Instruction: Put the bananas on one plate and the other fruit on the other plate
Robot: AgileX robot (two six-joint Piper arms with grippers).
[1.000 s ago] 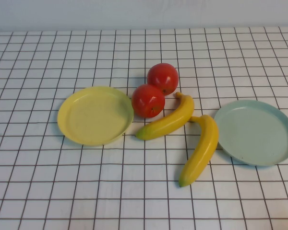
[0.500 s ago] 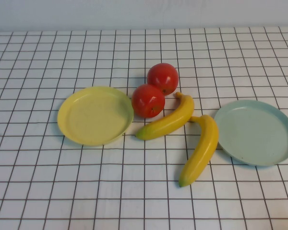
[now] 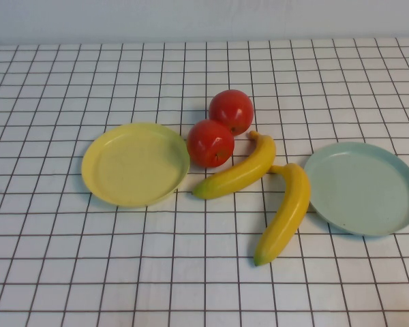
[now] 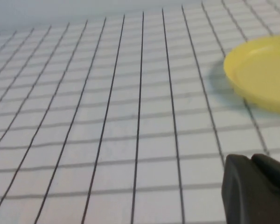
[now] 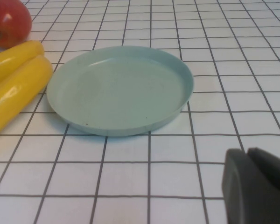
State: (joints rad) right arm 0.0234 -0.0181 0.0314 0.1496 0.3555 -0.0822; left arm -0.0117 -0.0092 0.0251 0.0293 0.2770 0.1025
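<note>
Two yellow bananas lie in the middle of the table, one angled toward the apples and one beside the pale blue-green plate. Two red apple-like fruits sit touching, right of the pale yellow plate. Both plates hold nothing. Neither arm shows in the high view. My left gripper is shut and empty, low over the cloth short of the yellow plate. My right gripper is shut and empty, short of the blue-green plate, with both bananas and an apple to the left of it.
A white cloth with a black grid covers the whole table. A pale wall runs along the far edge.
</note>
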